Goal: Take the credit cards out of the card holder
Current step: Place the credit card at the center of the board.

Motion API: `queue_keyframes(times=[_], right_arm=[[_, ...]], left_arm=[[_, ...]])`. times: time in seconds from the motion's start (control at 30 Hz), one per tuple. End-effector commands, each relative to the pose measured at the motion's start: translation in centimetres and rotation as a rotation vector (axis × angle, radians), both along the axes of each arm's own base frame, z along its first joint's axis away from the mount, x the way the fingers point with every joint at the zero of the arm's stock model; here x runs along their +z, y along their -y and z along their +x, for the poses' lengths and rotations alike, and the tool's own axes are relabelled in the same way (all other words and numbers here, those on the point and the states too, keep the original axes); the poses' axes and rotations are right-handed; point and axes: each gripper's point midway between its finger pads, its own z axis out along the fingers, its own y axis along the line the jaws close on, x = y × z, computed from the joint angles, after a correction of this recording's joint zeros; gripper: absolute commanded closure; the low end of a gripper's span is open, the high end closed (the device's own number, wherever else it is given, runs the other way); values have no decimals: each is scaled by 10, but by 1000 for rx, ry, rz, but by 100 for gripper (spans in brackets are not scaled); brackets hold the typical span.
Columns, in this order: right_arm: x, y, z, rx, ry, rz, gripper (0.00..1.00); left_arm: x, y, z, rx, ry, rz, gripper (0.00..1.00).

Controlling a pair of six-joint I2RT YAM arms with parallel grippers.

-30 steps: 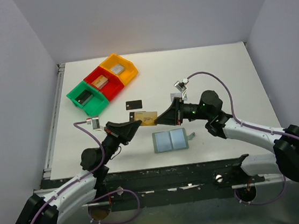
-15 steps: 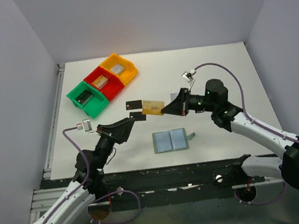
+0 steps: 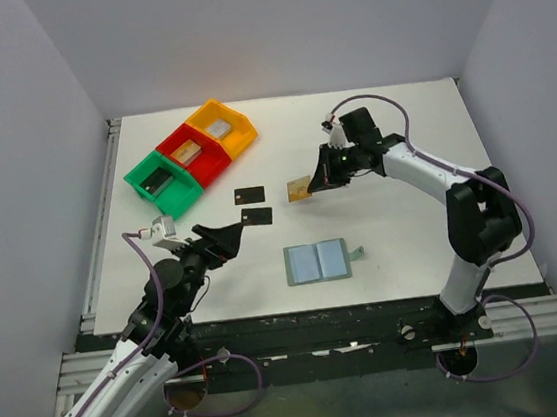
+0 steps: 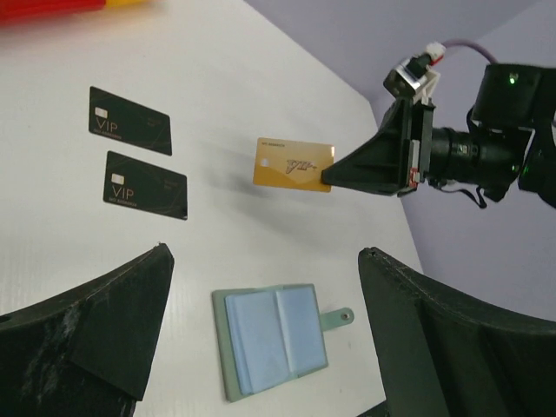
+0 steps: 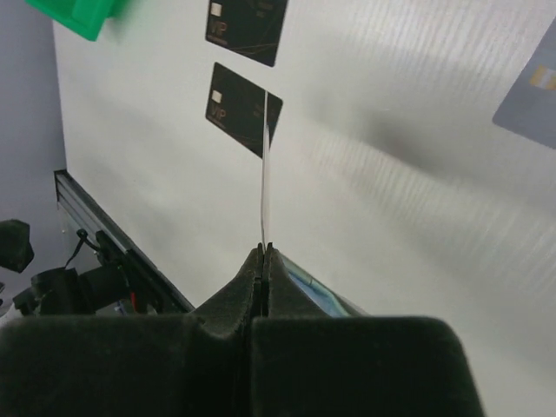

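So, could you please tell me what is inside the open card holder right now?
The card holder lies open, showing two pale blue panels side by side. Whether these are cards or bare lining, and anything tucked beneath them, cannot be seen.

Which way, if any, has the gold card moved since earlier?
Yes: the gold card moved toward the far edge and rightward, away from the card holder, held by the right fingers.

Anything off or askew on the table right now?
Nothing stands out, nothing damaged or spilled. Two black cards lie flat and apart, the card holder lies open and flat, and the right fingers pinch the gold card by one edge above the table.
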Motion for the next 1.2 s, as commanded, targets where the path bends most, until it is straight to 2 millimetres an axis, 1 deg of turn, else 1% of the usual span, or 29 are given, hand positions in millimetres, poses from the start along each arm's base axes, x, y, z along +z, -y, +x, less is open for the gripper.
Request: queue_keyframes(times=[0.0,0.03,0.1,0.13,0.27,0.3,0.47,0.63,0.73,0.87,0.93,1.1,1.17], right_arm=[[-22,5,10,61,-68,-88,100],[-25,6,16,54,-72,-90,100],[-35,1,23,64,-103,-78,100],[-43,-1,26,67,-121,-80,100],[-56,-6,37,73,-159,-80,100],[-61,-6,38,72,-174,-84,100],[-73,-10,43,91,-221,-75,100],[-81,-13,46,98,-247,-75,99],[-86,-10,47,94,-253,-89,93],[-90,-1,48,68,-264,-101,80],[-92,3,49,59,-264,-109,75],[-86,8,54,38,-243,-119,62],[-82,12,56,14,-232,-131,60]], left_arm=[[-7,4,-7,-55,-29,70,1],[-11,1,-8,-47,-44,85,1],[-14,-3,-9,-33,-46,94,1],[-15,-3,-10,-35,-40,89,1],[-13,0,-13,-60,-6,73,1],[-15,1,-13,-62,-6,73,1],[-19,3,-11,-69,-11,85,1],[-22,7,-9,-82,-24,96,1],[-25,8,-9,-87,-33,102,1],[-27,9,-9,-90,-37,99,1],[-28,10,-9,-91,-38,96,1],[-31,11,-9,-95,-50,99,1],[-32,11,-8,-94,-54,100,1]])
